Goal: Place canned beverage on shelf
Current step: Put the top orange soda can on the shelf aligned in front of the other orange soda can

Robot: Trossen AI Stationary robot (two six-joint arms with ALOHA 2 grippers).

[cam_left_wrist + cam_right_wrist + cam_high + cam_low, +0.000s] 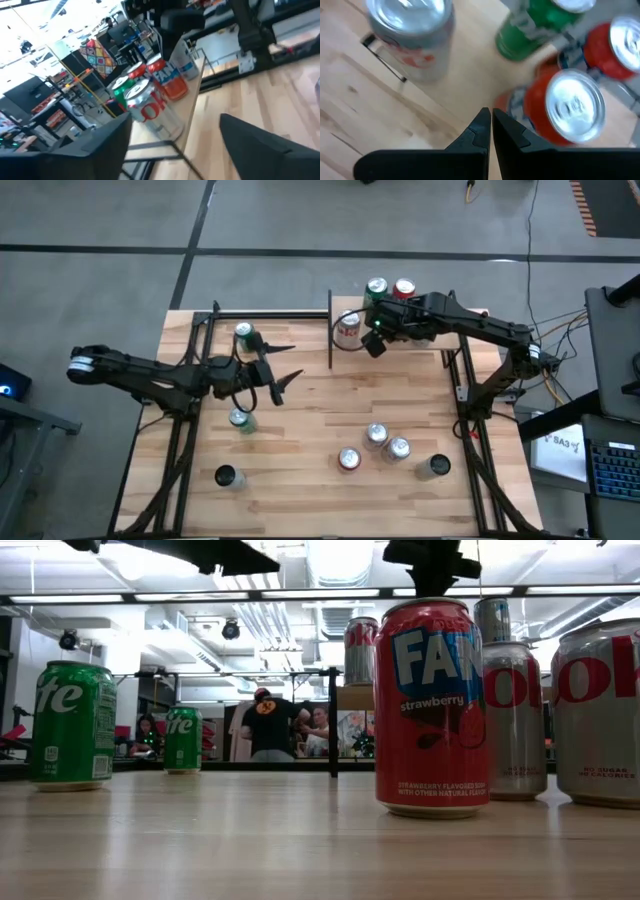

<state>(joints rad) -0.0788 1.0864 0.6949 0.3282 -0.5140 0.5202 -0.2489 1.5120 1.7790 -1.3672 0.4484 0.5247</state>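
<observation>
Pale butcher-block wood, striped in long staves, makes up the bench [320, 430], a flat, matte slab that fills the middle of the high view. At its upper centre sits the shelf [400, 340], a small board of plain light wood edged by thin black metal posts, already carrying a green can [376, 288], a red can [404, 288] and a silver can with red lettering [347, 329].

The right gripper [376, 345] hangs over that shelf, its fingers [481, 131] pressed together and empty. The left gripper [285, 375] hovers at centre left, its two dark fingers [276, 350] spread and holding nothing.

Just beside it stand two green Sprite cans: one nearer the back [244, 335], one nearer the front [241, 420]. Either would serve as the canned beverage to move, and I cannot tell which is meant. Lower right in the high view a cluster waits: a strawberry Fanta can [349, 459], two silver cola cans [376, 435] and [397, 448], and a dark can [434, 467]; another dark can [228, 477] stands lower left.

These cans look to be thin aluminium cylinders, smooth and glossy, so likely slippery and easily dented if squeezed hard. If full, they would be fairly heavy and stable upright. The best hold is probably across the mid-body, fingers on opposite sides, kept vertical.
</observation>
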